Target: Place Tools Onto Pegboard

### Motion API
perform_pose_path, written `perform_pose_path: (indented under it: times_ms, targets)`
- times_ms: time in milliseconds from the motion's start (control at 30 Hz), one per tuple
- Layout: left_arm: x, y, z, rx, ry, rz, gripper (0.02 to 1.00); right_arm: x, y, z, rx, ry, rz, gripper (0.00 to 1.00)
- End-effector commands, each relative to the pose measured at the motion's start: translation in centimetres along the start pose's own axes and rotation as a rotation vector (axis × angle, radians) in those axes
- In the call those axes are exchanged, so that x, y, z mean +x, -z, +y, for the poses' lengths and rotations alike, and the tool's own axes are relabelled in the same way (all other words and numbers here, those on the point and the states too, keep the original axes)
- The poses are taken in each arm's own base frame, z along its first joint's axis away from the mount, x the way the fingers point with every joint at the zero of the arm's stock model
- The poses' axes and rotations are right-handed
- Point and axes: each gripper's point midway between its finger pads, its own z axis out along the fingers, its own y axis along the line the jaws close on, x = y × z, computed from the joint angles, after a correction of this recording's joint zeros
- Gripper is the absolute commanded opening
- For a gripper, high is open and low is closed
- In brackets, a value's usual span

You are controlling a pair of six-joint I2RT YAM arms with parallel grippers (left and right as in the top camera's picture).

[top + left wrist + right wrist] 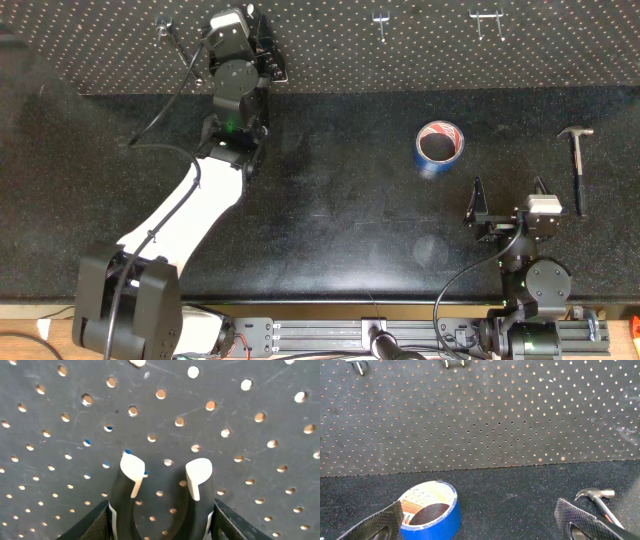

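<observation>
— Where's the hammer (577, 168)?
— On the table (350, 210), right of the tape roll (439, 145). Left tool (165, 477), spread apart, faces the pegboard (240, 410); right tool (509, 192), also apart, sits about midway between the table's front edge and the pegboard

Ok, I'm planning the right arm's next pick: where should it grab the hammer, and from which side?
Probably mid-handle, from straight above, closing across the shaft. The hammer lies flat on the table, head toward the pegboard, its handle slim and straight with bare surface either side, just right of the right gripper.
</observation>
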Motion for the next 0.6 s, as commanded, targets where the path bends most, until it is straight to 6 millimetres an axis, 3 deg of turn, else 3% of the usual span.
perform_pose_path:
  times_ms: [33,367,600]
  targets:
    - [-0.9,0.4,-1.1,0.058,-0.011,0.011,0.027,0.2,0.0,0.1,0.0,-0.014,0.0,0.993]
    - [2.4,-0.3,-1.0,0.065,-0.041,0.106,0.029,0.2,0.0,0.1,0.0,-0.014,0.0,0.991]
    - [3.1,-0.3,-0.8,0.058,-0.049,0.13,0.038,0.2,0.0,0.1,0.0,-0.014,0.0,0.991]
